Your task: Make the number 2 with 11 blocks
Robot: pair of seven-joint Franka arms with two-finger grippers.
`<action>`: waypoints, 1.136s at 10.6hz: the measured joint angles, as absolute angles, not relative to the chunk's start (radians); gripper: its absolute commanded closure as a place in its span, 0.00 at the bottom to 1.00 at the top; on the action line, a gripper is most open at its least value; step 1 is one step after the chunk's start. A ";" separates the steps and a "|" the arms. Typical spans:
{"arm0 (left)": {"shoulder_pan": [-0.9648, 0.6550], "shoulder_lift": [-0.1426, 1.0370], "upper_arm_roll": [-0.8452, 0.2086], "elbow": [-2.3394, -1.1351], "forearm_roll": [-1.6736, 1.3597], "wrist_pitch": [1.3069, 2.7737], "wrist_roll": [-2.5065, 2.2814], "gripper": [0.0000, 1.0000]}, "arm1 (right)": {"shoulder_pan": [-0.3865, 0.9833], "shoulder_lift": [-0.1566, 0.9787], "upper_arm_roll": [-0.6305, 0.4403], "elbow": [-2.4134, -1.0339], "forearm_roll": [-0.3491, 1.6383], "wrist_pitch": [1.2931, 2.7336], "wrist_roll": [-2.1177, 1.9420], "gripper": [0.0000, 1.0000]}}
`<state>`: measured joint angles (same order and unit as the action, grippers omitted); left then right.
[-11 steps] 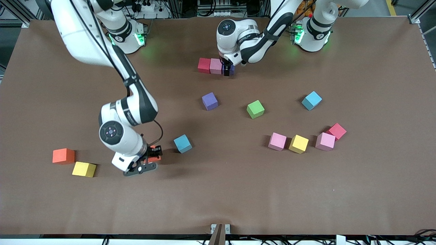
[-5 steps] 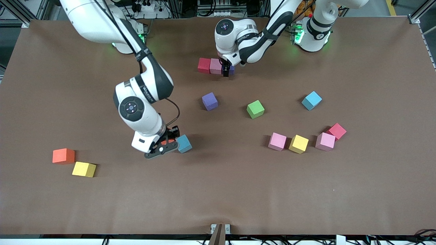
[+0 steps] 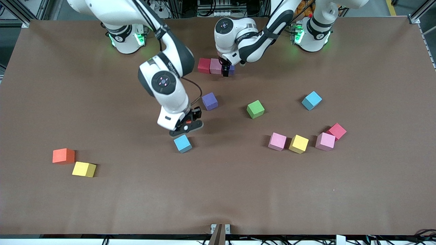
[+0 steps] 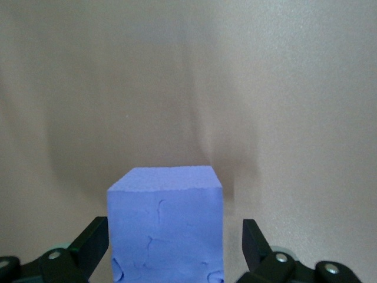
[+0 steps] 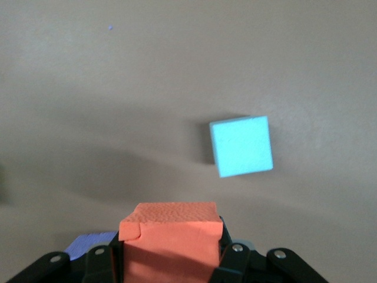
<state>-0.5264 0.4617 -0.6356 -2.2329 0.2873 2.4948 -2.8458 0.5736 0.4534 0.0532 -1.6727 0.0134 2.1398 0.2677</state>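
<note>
A row of three blocks lies near the robots' bases: red [image 3: 204,65], pink [image 3: 215,66] and purple [image 3: 232,70]. My left gripper [image 3: 226,70] stands open astride that purple block [image 4: 165,230], with a gap on only one side between the block and the fingers [image 4: 94,236]. My right gripper [image 3: 188,122] is shut on an orange block [image 5: 171,236] and hangs over bare table between a loose purple block [image 3: 209,101] and a blue block [image 3: 183,143]. That blue block [image 5: 241,145] also shows in the right wrist view.
Loose blocks lie around: green [image 3: 255,109], light blue [image 3: 311,100], pink [image 3: 277,141], yellow [image 3: 298,144], pink [image 3: 325,141] and a reddish one [image 3: 337,130] touching it. An orange block [image 3: 63,156] and a yellow block [image 3: 83,169] sit toward the right arm's end.
My right arm has carried the orange block from beside the blue block up toward the table's middle, passing over the blue block. The left gripper has barely shifted.
</note>
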 measured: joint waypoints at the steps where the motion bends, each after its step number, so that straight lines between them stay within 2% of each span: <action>1: -0.527 0.459 -0.636 -2.233 0.288 2.490 -2.846 0.00 | 0.576 0.426 0.053 -1.705 0.013 2.142 0.269 1.00; 6: -0.528 0.443 -0.637 -2.222 0.289 2.444 -2.845 0.00 | 0.575 0.311 0.047 -1.876 0.013 2.183 0.269 1.00; 12: -0.528 0.439 -0.644 -2.177 0.290 2.390 -2.845 0.00 | 0.584 0.293 0.053 -1.910 0.014 2.200 0.330 1.00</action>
